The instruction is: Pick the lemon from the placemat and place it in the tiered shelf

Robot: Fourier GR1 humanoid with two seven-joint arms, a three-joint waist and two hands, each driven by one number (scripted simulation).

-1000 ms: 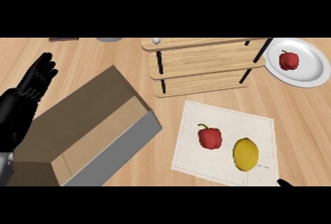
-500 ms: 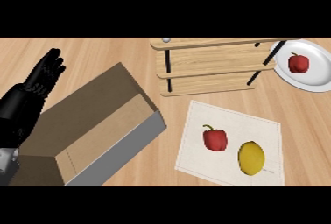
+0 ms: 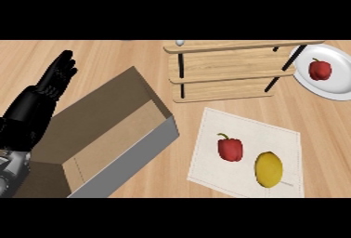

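Note:
A yellow lemon [image 3: 269,168] lies on the white placemat [image 3: 247,125] at the lower right, beside a red bell pepper [image 3: 230,148]. The wooden tiered shelf [image 3: 230,69] stands behind the mat, near the top of the view. My left hand [image 3: 49,86] rests at the left edge with straight fingers pointing up, holding nothing and far from the lemon. My right hand does not show.
A large open cardboard box [image 3: 103,139] sits between my left hand and the placemat. A white plate [image 3: 336,86] with a second red pepper [image 3: 319,69] on it lies at the right of the shelf. Wooden counter surrounds them.
The view has shifted, so everything now appears further to the right in the picture. A dark tip at the lower right one second ago is gone. The lemon has not moved on the mat.

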